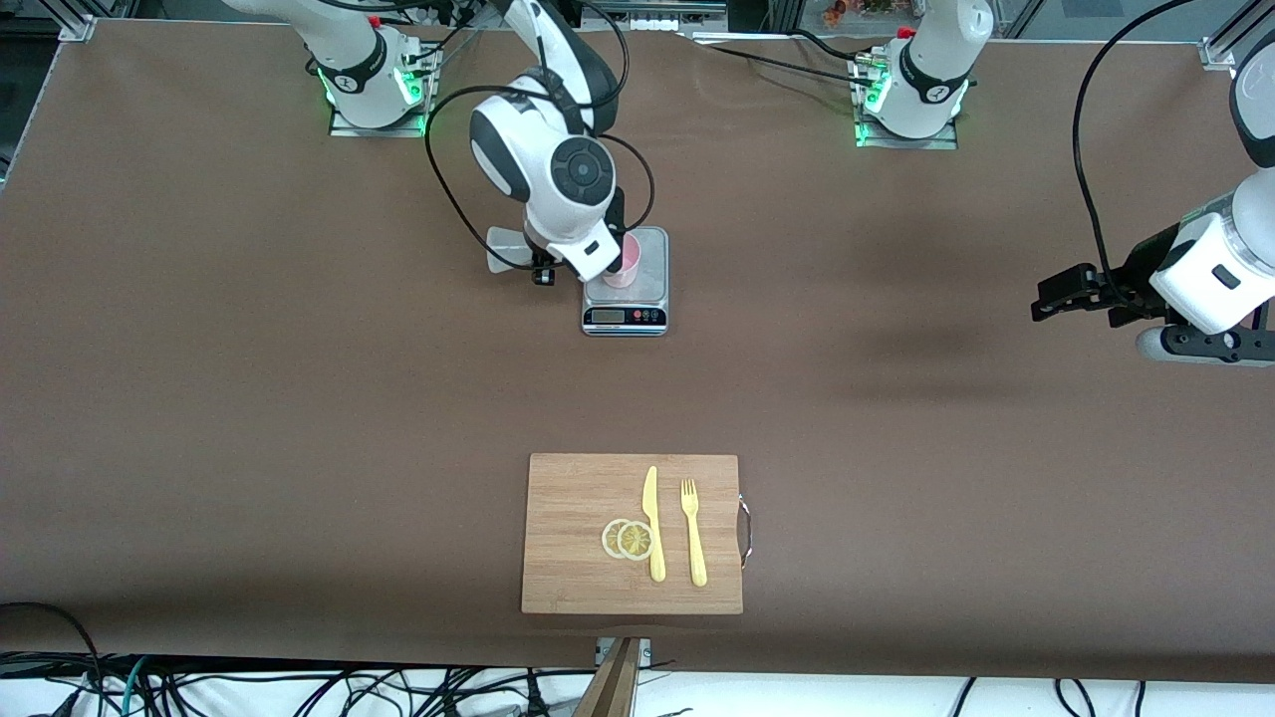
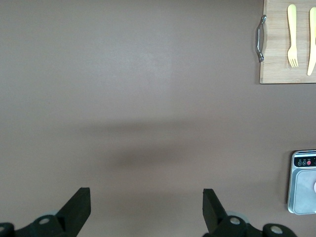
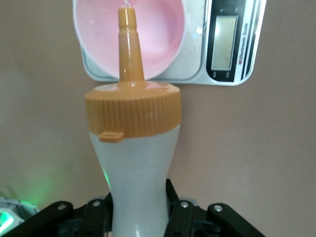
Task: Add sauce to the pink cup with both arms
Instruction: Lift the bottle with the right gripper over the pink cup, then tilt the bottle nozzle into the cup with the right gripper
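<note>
Front view: pouring step, right gripper [image 1: 543,271] beside pink cup [image 1: 625,263] on scale [image 1: 626,317]; left wrist: left gripper [image 2: 146,210] spread wide, waiting; right wrist: fingers [image 3: 176,210] squeezing sauce [image 3: 136,163], nozzle over cup, needing more tilt.

- No text, brand or number can be read in any view.
- The kitchen scale [image 1: 625,299] has a display window on its dark front panel; in the front view it shows a grey strip with no digits that can be made out.
- In the right wrist view the same display [image 3: 224,42] appears as a blank grey-green rectangle, and a line of small print runs along the panel beside it, too fine to read.
- In the left wrist view the scale's panel shows small round button marks, one red, with no legible signs.
</note>
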Action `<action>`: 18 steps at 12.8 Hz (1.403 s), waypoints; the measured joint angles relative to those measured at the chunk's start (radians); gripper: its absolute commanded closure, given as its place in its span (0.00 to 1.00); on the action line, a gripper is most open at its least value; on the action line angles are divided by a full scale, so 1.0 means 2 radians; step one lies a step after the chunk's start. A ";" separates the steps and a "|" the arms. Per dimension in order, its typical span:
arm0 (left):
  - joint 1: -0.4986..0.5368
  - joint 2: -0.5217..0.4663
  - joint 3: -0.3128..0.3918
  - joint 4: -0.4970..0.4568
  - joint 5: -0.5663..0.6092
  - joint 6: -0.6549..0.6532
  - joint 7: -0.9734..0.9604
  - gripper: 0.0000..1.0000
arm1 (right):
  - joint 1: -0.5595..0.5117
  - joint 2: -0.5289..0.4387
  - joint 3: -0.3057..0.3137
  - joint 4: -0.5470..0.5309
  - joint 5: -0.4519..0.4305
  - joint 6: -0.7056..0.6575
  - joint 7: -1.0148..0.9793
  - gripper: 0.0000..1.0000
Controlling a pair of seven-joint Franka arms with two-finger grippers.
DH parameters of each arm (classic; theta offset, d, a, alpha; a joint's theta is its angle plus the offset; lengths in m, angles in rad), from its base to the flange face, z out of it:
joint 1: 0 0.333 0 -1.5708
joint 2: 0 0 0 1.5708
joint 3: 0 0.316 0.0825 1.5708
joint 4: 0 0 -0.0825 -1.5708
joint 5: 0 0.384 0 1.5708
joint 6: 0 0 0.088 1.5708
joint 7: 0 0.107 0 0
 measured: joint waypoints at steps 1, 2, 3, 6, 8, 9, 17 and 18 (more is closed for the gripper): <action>0.000 0.000 0.000 0.000 0.000 0.000 0.000 0.00 | 0.000 -0.003 0.000 0.000 -0.006 -0.004 0.002 0.84; 0.000 0.000 0.000 0.000 0.000 0.000 0.000 0.00 | 0.001 -0.004 0.000 0.000 -0.012 -0.006 0.006 0.84; 0.000 0.000 0.000 0.000 0.000 0.000 0.000 0.00 | 0.003 -0.004 0.000 0.000 -0.020 -0.008 0.011 0.84; 0.000 0.000 0.000 0.000 0.000 0.000 0.000 0.00 | 0.013 -0.004 0.000 0.000 -0.030 -0.014 0.030 0.84; 0.000 0.001 0.000 0.000 0.000 0.000 0.000 0.00 | 0.014 -0.004 0.000 0.000 -0.031 -0.015 0.031 0.84; 0.000 0.001 0.000 0.000 0.000 0.000 0.000 0.00 | 0.014 -0.004 0.000 0.000 -0.031 -0.015 0.031 0.84; 0.000 0.002 0.000 0.000 0.000 0.000 0.000 0.00 | 0.014 -0.007 -0.001 0.000 -0.031 -0.016 0.033 0.83; 0.000 0.002 0.000 0.000 0.000 0.000 0.000 0.00 | 0.014 -0.009 -0.002 0.000 -0.030 -0.016 0.034 0.83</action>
